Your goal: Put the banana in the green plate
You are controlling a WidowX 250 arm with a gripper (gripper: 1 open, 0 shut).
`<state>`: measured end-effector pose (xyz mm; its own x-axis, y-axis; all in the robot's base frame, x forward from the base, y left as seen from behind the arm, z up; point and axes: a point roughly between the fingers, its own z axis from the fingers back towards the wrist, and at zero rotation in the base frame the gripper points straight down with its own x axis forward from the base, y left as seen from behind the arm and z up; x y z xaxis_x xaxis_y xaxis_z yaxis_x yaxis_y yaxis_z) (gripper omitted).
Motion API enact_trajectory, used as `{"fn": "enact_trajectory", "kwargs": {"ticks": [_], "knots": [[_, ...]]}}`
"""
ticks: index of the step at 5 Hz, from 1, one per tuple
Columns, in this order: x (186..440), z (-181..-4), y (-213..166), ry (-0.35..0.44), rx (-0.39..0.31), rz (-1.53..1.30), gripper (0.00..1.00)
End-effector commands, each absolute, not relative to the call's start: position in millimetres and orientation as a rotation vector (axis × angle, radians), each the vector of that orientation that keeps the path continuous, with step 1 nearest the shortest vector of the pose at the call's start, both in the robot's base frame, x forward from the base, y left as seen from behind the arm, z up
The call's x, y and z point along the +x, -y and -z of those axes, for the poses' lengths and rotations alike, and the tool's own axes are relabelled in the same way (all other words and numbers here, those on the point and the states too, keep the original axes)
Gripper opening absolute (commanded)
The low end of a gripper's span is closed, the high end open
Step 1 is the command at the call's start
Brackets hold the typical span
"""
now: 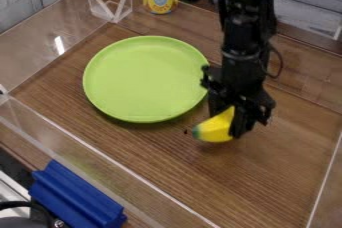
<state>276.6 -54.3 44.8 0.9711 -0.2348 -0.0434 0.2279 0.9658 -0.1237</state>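
Observation:
The yellow banana (217, 129) with its greenish tip hangs just above the wooden table, right of the plate's near edge. My gripper (235, 123) points straight down and is shut on the banana, its black fingers on either side of the fruit's upper end. The lime-green plate (138, 78) lies flat on the table to the left of the gripper, with nothing on it. The banana's tip is close to the plate's rim but outside it.
Clear acrylic walls (40, 122) fence the wooden table. A blue block (74, 202) sits outside the near-left wall. A yellow can (160, 0) and a clear stand (110, 7) are at the back.

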Motion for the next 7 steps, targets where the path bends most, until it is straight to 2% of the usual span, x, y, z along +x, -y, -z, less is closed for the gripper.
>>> {"fn": "enact_trajectory", "kwargs": {"ticks": [1, 2, 3, 4, 7], "knots": [[288, -99.9, 44, 0.03, -0.097, 0.164, 0.0], [286, -129.7, 25, 0.042, -0.076, 0.076, 0.0], [280, -144.4, -8, 0.062, -0.068, 0.045, 0.0], [270, -141.3, -35, 0.075, -0.07, 0.045, 0.0], [259, -109.9, -42, 0.093, -0.061, 0.032, 0.0]]}}
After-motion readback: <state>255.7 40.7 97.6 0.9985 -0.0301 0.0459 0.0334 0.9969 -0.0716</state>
